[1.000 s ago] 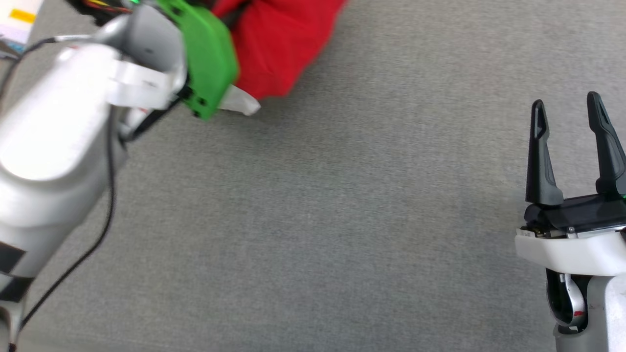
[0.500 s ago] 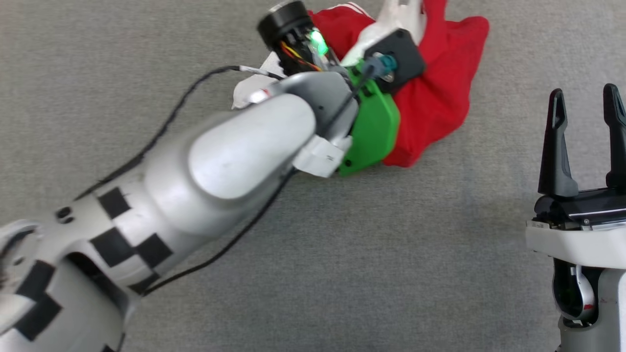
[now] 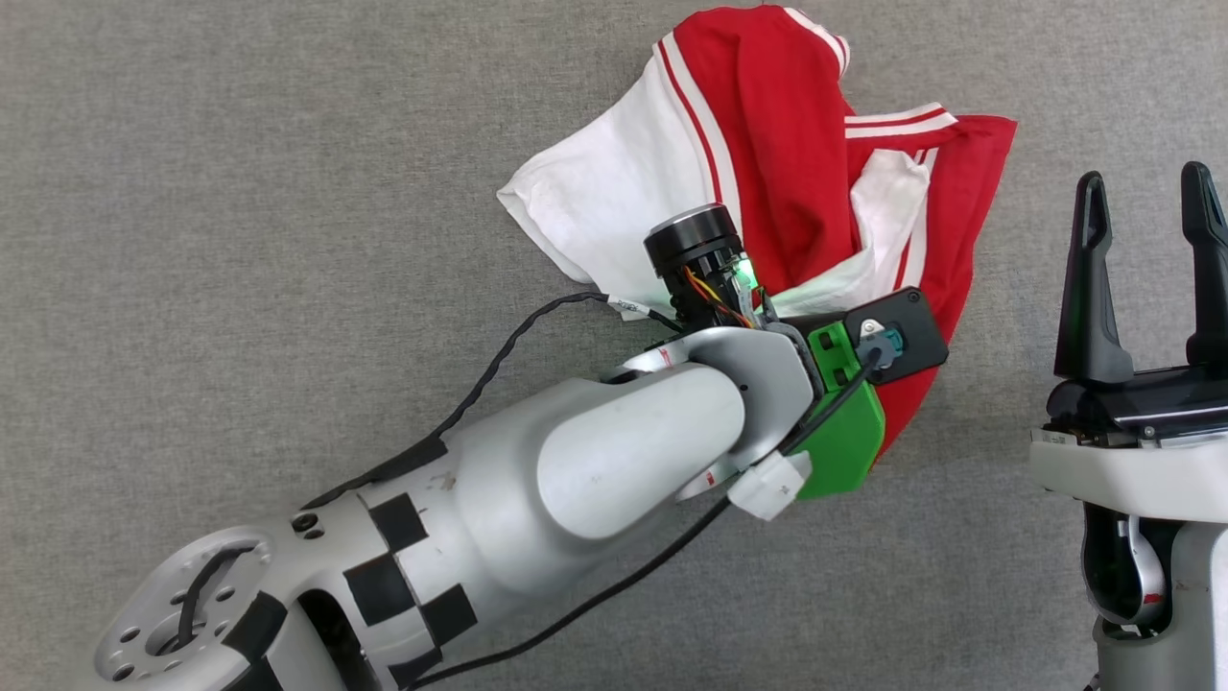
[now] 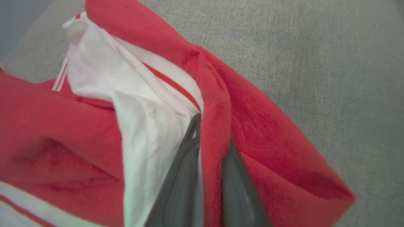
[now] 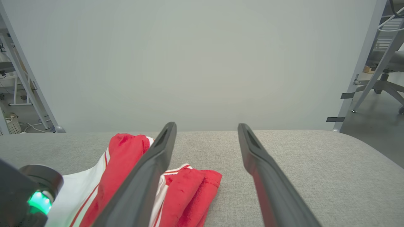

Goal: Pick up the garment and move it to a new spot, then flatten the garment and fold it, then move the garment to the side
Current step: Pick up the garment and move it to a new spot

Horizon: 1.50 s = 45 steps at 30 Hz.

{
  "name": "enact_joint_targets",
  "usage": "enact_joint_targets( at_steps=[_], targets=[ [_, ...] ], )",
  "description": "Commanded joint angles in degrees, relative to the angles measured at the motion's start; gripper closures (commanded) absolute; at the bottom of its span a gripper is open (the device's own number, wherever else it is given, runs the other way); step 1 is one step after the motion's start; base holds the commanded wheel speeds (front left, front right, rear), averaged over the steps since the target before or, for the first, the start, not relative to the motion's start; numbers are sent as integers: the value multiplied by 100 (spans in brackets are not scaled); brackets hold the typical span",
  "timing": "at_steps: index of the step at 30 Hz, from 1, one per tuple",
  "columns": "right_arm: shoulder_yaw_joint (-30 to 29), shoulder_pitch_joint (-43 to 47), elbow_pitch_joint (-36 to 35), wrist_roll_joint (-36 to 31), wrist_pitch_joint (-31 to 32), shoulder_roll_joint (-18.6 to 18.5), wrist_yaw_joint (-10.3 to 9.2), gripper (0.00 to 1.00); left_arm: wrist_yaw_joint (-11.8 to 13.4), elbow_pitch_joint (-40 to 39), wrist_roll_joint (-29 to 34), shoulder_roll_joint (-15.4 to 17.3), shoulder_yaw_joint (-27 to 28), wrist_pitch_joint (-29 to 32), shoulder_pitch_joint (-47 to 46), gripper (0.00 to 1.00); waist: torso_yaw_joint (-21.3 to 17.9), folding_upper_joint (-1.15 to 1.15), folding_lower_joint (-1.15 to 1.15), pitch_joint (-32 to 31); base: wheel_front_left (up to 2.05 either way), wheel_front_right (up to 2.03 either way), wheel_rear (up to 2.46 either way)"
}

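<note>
The garment [image 3: 787, 144], red with white sleeves and striped seams, lies crumpled on the grey cloth surface [image 3: 240, 192] at the upper middle of the head view. My left wrist [image 3: 767, 384] reaches over its near edge and hides the fingers there. In the left wrist view my left gripper [image 4: 213, 129] is shut on a red fold of the garment [image 4: 47, 126], with white sleeve cloth bunched beside the fingers. My right gripper [image 3: 1142, 192] stands open to the garment's right, holding nothing. The right wrist view has the garment [image 5: 189, 189] left of my open right gripper [image 5: 206, 126].
The grey cloth surface [image 5: 315, 164] extends all around the garment. Beyond its far edge are a pale wall, metal frame legs [image 5: 363, 63] and an office chair [image 5: 385, 78] at the right, and a frame with cables at the left.
The head view has shifted. My left arm has swung toward the right gripper with the garment still pinched, and the garment now lies lower and more spread. The right gripper stays open.
</note>
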Motion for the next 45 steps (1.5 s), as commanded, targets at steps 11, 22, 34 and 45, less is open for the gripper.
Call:
enact_joint_targets(
  at_steps=[11, 22, 34, 45],
  targets=[
    [-71, 248, 124, -128, -35, -3, -3, 0, 417, 829, 95, -152, 362, -2393, -298, 0, 405, 0, 0, -828, 0, 0, 0],
    [-28, 661, 299, -301, -35, -3, -3, 0, 1757, 433, -7, 609, 1721, -3003, 753, 0, 723, 0, 0, -1479, 0, 0, 0],
    [-28, 934, 403, -505, -35, -3, -3, 0, 2733, -1284, 869, 1459, 3675, -3007, 3072, 0, 1003, 0, 0, -1870, 0, 0, 0],
    [-51, 1243, 670, -529, -35, -3, -3, 0, 2585, -2186, 1593, 1112, 4892, -3007, 4978, 0, 1084, 0, 0, -2251, 0, 0, 0]
  ],
)
